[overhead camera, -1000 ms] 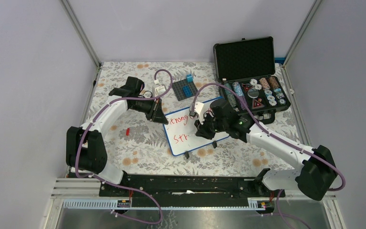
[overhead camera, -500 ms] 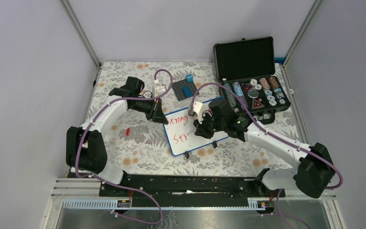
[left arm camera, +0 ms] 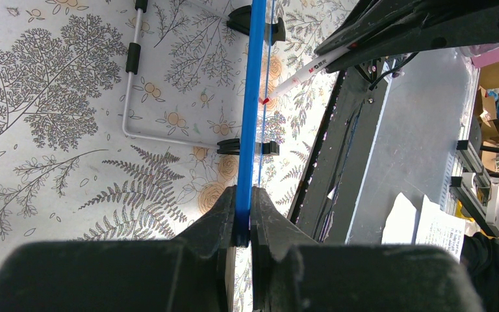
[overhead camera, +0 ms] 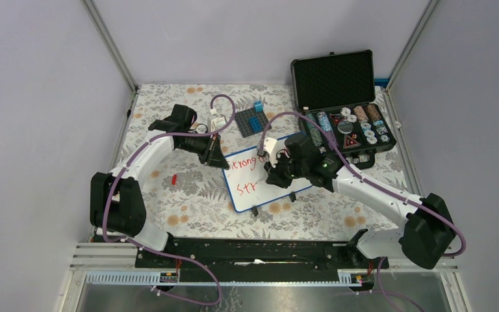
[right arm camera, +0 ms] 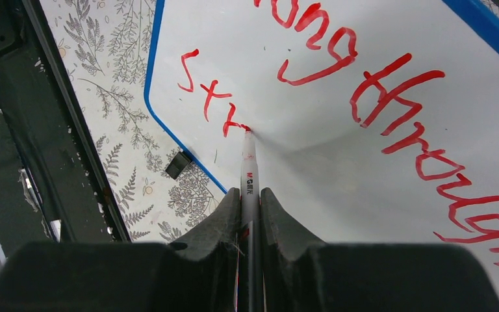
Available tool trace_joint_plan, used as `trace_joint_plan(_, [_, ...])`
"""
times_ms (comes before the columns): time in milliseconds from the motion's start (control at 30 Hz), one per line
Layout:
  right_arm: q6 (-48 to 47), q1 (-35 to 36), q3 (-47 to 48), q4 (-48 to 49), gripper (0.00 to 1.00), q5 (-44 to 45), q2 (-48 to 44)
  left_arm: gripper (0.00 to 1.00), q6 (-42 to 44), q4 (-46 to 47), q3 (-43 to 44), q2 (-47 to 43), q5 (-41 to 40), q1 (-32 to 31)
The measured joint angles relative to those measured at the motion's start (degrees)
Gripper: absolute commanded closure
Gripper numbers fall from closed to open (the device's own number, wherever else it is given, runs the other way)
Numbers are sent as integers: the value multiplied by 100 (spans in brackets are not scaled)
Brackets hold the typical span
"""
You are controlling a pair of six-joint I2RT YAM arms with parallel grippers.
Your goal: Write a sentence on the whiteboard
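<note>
Seen from above, your two white arms reach in over a table spread with a leaf-and-flower cloth (overhead camera: 169, 201); the whiteboard (overhead camera: 269, 195) sits near the middle of the table between the two grippers, turned at an angle, its far right corner close to an open black case (overhead camera: 338, 84) holding round chips (overhead camera: 364, 127); small black feet (overhead camera: 255, 211) show along the board's near edge

Your left gripper (overhead camera: 217, 158) is at the board's left end; in its wrist view the whiteboard (left arm camera: 250, 97) appears edge-on as a thin blue line, and the two fingers (left arm camera: 224, 218) are pinched tight on that blue rim; a white wire stand (left arm camera: 130, 97) lies on the cloth just beside the board

Your right gripper (overhead camera: 274, 175) hovers over the board's middle; in its wrist view the fingers (right arm camera: 224, 214) are clamped on a white marker (right arm camera: 247, 162) that points down and away; its red tip touches the white surface at the end of the letters "str" on the second line; above that, a first line in red reads "ong throug", running out of view at both ends

Behind the board, a dark plate (overhead camera: 252, 122) with blue blocks rests on the cloth, well apart from both grippers
</note>
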Motion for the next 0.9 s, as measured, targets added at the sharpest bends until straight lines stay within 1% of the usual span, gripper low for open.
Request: trace_joint_plan(900, [-48, -85, -184, -42, 100, -138, -66, 100, -2, 0, 0, 0, 0, 0])
